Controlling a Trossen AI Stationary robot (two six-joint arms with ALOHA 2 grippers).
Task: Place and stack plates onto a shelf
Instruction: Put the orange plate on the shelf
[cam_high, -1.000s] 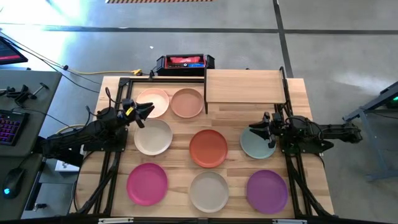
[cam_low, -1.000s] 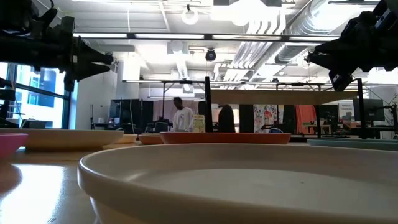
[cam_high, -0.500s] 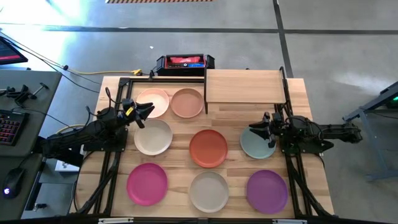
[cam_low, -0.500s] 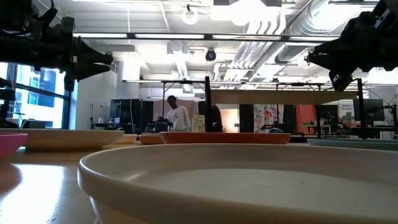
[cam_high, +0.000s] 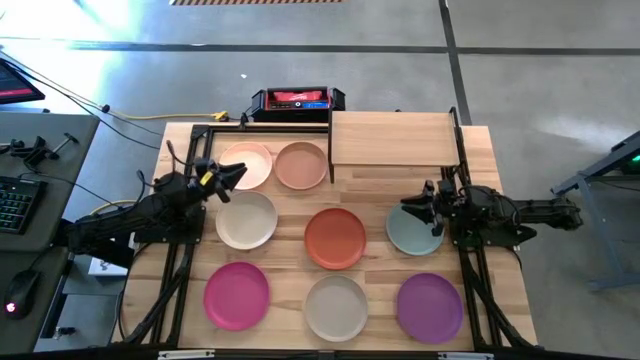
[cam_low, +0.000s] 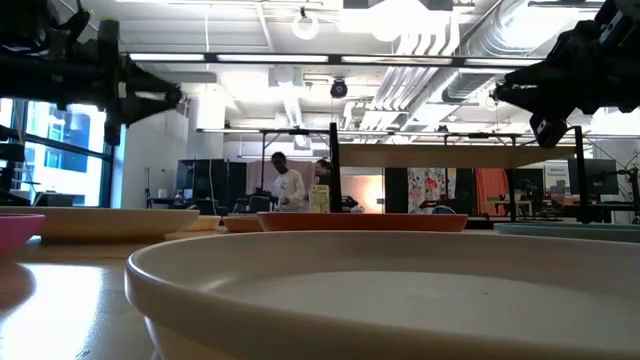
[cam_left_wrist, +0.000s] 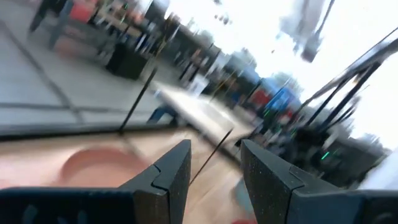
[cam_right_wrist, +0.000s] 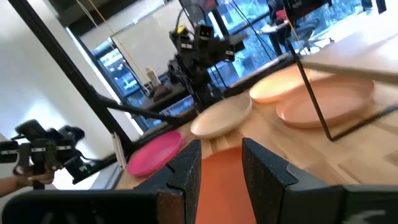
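Eight plates are seen from above on the table (cam_high: 480, 150), in three rows. In the upper row, left of centre, a cream plate (cam_high: 247, 165) lies touching a peach plate (cam_high: 301, 165). In the middle row are an off-white plate (cam_high: 246, 220), an orange-red plate (cam_high: 335, 238) and a sage plate (cam_high: 411, 230). In the bottom row are a magenta plate (cam_high: 237, 295), a beige plate (cam_high: 336, 307) and a purple plate (cam_high: 429, 306). The shelf (cam_high: 392, 138) stands at the upper centre-right of the high view, just right of the peach plate; nothing is seen on it.

The left gripper (cam_high: 233, 176) is held at the left of the frame, above the gap between the cream and off-white plates. Its fingers (cam_left_wrist: 171, 174) are parted and nothing is held between them. The right gripper (cam_high: 412, 207) is held at the right, over the sage plate's upper edge, its fingers (cam_right_wrist: 186, 168) likewise parted and empty.

In the low view, a person (cam_low: 287, 187) is seen in the room behind the table.
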